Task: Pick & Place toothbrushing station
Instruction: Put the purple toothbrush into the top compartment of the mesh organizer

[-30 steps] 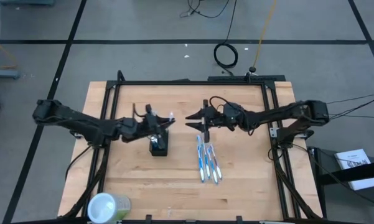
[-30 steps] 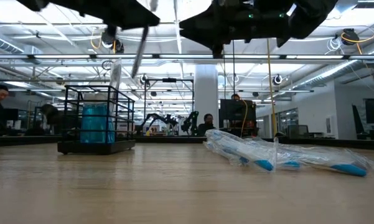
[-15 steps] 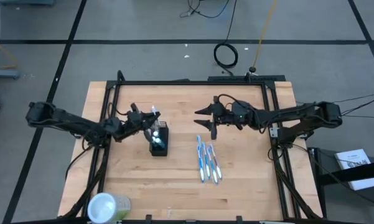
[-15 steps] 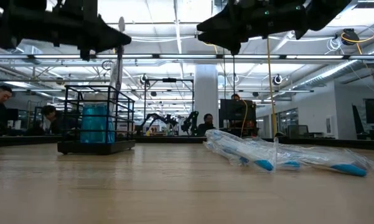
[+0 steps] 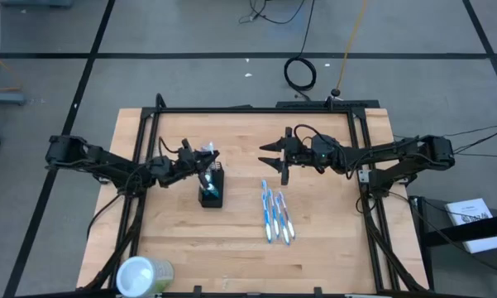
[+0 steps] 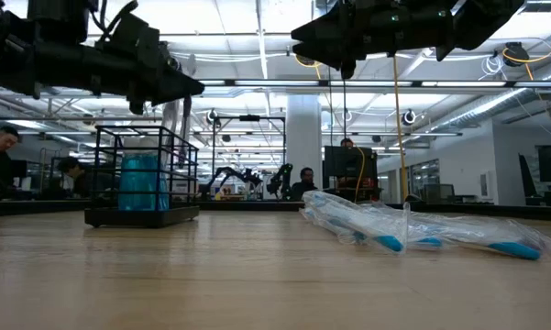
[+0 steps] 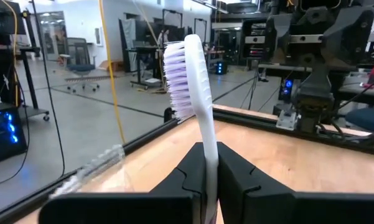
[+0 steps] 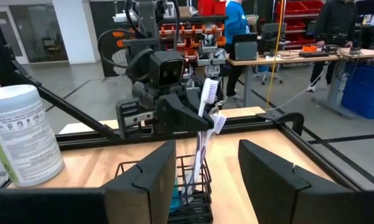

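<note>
The toothbrushing station's black mesh holder (image 5: 212,195) stands upright on the wooden table, left of centre, with a blue item inside (image 6: 139,181). My left gripper (image 5: 203,160) hovers just above it, shut on a white toothbrush with purple bristles (image 7: 198,93). The brush's lower end reaches down into the holder's open top (image 8: 196,171). Four blue-white toothbrushes in clear wrappers (image 5: 274,215) lie flat on the table right of the holder. My right gripper (image 5: 269,155) hangs open above the table beyond them, with nothing between its fingers. My left gripper pinches the toothbrush's handle (image 7: 209,155) between its two fingers, a little below the bristle head. The fingers lie level, come from the table's left side and cross the handle. The brush stands upright, head up, its lower part hanging below the fingers into the holder.
A pale round canister (image 5: 140,275) stands at the table's near left corner. A black frame (image 5: 256,109) runs along the table's far and side edges. Bare wood lies between the holder and the wrapped toothbrushes and along the near edge.
My left gripper has come down over the holder, still shut on the toothbrush. The brush has turned from tilted to upright, and its lower end has sunk to the holder's top. My right gripper has drawn back a little toward the table's right edge.
</note>
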You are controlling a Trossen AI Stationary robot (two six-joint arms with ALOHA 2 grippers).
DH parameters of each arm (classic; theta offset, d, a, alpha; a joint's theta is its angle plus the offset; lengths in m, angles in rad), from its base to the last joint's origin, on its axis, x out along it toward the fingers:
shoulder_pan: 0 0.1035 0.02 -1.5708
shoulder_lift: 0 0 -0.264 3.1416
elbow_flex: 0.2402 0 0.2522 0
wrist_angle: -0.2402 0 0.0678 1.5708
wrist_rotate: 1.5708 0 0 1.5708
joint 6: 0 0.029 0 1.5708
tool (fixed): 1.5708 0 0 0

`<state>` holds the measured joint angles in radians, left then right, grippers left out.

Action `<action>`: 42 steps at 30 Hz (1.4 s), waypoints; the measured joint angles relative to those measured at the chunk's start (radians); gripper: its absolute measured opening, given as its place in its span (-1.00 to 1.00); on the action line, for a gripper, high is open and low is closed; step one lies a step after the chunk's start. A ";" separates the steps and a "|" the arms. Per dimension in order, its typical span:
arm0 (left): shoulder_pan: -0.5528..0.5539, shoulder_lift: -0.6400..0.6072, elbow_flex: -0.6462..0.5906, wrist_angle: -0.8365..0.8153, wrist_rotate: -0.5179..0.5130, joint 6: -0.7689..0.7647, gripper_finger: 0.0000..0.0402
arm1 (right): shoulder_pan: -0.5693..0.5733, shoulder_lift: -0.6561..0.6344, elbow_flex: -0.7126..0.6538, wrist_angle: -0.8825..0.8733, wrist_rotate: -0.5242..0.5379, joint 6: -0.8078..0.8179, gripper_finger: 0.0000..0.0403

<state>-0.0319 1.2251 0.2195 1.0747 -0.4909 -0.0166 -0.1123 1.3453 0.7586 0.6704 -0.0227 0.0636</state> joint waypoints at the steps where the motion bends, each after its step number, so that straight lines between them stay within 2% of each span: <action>1: 0.000 0.017 0.000 0.019 0.002 0.002 -0.91 | 0.000 0.000 0.000 0.000 0.000 0.000 -0.18; 6: -0.001 0.091 0.000 0.073 0.005 0.002 -0.91 | 0.000 0.000 0.000 -0.001 0.000 -0.001 -0.18; 11: 0.000 0.142 0.000 0.073 -0.005 -0.025 -0.77 | 0.000 0.000 0.000 -0.012 -0.003 0.000 -0.18; 16: 0.000 0.150 0.000 0.074 -0.012 -0.046 -0.53 | 0.001 0.000 0.000 -0.081 -0.003 0.001 -0.16; 24: -0.004 0.118 0.000 0.087 -0.052 -0.037 -0.02 | 0.051 -0.016 0.000 -0.269 -0.001 0.029 -0.07; 26: -0.004 0.097 0.000 0.092 -0.052 -0.037 0.08 | 0.095 -0.027 0.000 -0.358 0.044 0.029 -0.07; 32: -0.004 0.039 0.001 0.080 -0.052 -0.031 0.27 | 0.239 -0.030 0.000 -0.561 0.314 0.045 -0.07; 36: -0.004 0.037 0.001 0.045 -0.052 -0.058 0.33 | 0.279 -0.030 0.000 -0.585 0.364 0.074 -0.08; 42: -0.004 0.038 0.001 -0.031 -0.012 -0.092 0.35 | 0.285 -0.030 0.000 -0.574 0.365 0.097 -0.10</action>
<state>-0.0357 1.2629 0.2203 1.0435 -0.5028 -0.1081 0.1726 1.3151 0.7589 0.0960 0.3419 0.1606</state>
